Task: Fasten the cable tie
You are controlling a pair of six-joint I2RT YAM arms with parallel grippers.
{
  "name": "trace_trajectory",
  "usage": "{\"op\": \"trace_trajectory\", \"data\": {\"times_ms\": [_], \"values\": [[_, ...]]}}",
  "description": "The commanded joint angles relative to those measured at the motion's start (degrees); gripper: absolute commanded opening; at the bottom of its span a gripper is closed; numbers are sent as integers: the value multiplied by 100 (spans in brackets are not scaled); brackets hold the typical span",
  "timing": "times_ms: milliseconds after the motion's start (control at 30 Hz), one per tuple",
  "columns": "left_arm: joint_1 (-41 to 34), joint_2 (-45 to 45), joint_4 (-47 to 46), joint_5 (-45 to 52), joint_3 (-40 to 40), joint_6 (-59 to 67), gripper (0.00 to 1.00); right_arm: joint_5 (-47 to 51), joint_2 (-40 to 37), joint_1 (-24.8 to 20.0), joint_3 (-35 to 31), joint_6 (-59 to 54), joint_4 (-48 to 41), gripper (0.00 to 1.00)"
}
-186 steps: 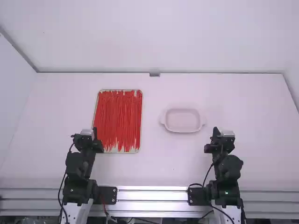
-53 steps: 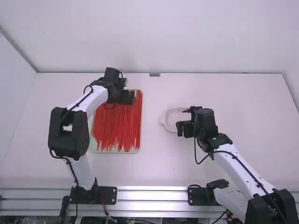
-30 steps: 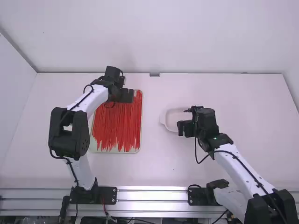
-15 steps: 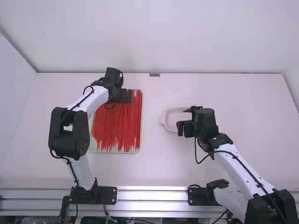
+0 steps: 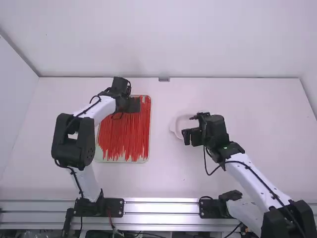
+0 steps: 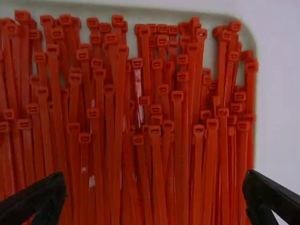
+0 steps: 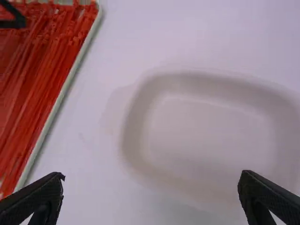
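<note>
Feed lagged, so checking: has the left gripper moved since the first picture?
Yes. The left gripper went from beside the tray's near left corner up the view to its far end, over the red cable ties, fingers open.

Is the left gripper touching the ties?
Cannot tell. In the left wrist view the open left gripper frames the ties, but neither that nor the high view shows contact or a gap.

Orange-red cable ties [image 6: 140, 140], pale green tray [image 6: 140, 11], white dish [image 7: 206, 136], white table [image 5: 247, 99] — black fingers [image 6: 37, 199]
</note>
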Motion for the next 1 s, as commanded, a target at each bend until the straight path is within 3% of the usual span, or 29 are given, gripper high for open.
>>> {"op": "trace_trajectory", "data": {"times_ms": [0,433,733,967], "values": [[-11,153,92,79,-61,-105,100,-168,37,103,192,-7,44,100],[-9,509,409,66,-59,-254,96,-723,37,352,192,-7,398,100],[-9,514,466,37,-72,-319,70,-748,42,354,188,13,393,100],[-11,516,610,9,-74,-321,64,-745,42,354,188,13,374,100]]}}
